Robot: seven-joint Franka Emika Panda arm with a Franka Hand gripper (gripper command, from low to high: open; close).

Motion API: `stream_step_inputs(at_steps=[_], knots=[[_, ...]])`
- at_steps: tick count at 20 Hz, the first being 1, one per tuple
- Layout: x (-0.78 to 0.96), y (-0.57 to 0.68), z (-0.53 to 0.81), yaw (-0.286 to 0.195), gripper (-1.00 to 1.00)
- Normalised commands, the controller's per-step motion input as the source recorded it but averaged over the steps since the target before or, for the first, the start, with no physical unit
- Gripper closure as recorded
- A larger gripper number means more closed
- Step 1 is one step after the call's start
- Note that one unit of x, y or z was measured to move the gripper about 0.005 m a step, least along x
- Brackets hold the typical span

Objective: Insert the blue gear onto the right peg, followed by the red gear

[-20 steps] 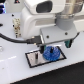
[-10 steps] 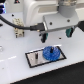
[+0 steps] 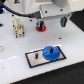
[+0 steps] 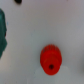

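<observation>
While the gripper (image 3: 42,22) hangs open over the red gear (image 3: 42,27) at the far side, the blue gear (image 3: 50,52) sits on the base plate (image 3: 31,60), near right, exterior view | wrist view: red gear (image 4: 50,58) on white table (image 4: 30,30), green finger at left edge

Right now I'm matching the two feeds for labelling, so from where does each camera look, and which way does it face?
Exterior view: off the arm, raised, angled down at the white table; it shows the base plate carrying the blue gear, the red gear beyond it, and the robot's gripper above the red gear.
Wrist view: on the wrist, facing down at the table; the red gear lies below; a green finger shows at the left edge.
Shared: the red gear and the table.
</observation>
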Motion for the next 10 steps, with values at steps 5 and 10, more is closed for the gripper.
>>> stream_step_inputs(at_steps=[5,10], knots=[[-0.66,0.05,-0.15,0.000,-1.00],[-0.57,0.02,-0.22,0.000,-1.00]])
